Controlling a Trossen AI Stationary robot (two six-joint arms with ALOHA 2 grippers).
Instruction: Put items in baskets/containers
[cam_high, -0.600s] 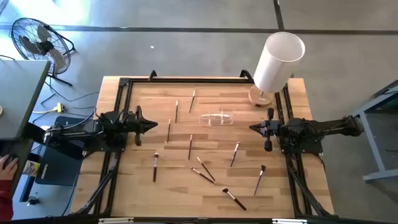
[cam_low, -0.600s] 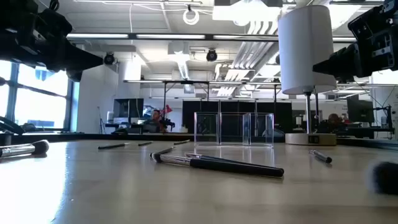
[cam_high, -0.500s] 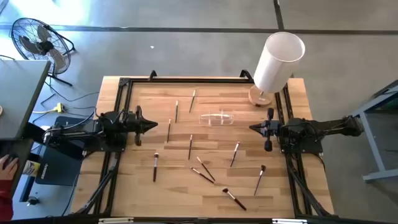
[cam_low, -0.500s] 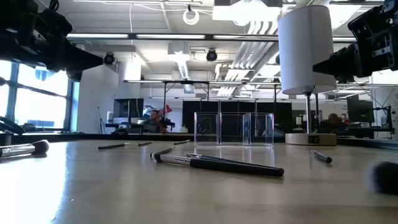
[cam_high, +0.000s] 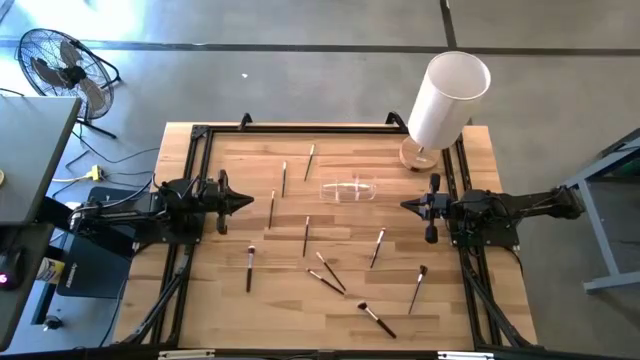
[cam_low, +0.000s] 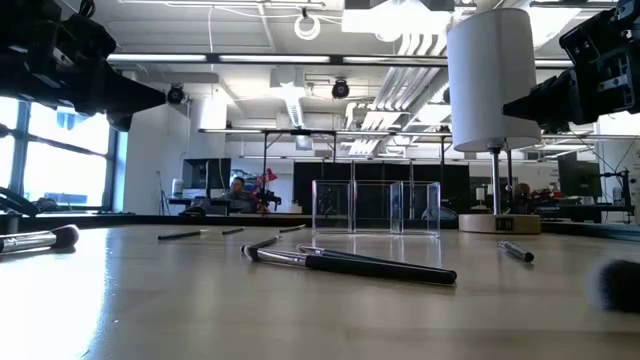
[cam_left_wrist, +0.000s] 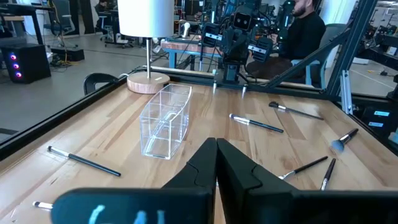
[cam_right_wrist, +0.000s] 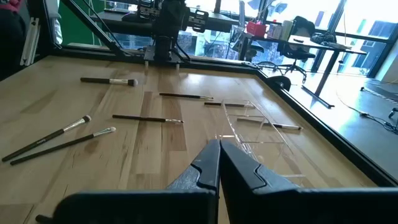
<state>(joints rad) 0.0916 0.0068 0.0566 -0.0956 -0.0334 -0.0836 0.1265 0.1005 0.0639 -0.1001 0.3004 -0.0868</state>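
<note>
Several thin makeup brushes lie flat and scattered on the wooden table: one (cam_high: 284, 178) left of the tray, one (cam_high: 306, 235) at the middle, a crossed pair (cam_high: 326, 272) nearer, one (cam_high: 418, 288) toward the right. The clear plastic tray (cam_high: 350, 190) stands on the table's far middle, also seen in the low view (cam_low: 375, 207); I see nothing in it. My left gripper (cam_high: 247, 201) hovers shut at the table's left, pointing at the tray (cam_left_wrist: 165, 121). My right gripper (cam_high: 404, 206) hovers shut at the right, with the tray (cam_right_wrist: 255, 127) ahead of it. Neither touches anything.
A tall white cylinder (cam_high: 448, 95) on a round wooden base stands at the far right corner. Black frame rails (cam_high: 195, 160) border the table's edges. Bare wood lies between the brushes.
Both arms and all the brushes have kept still. A person's hand beside the table's left, at the edge of the high view, has drawn out of sight.
</note>
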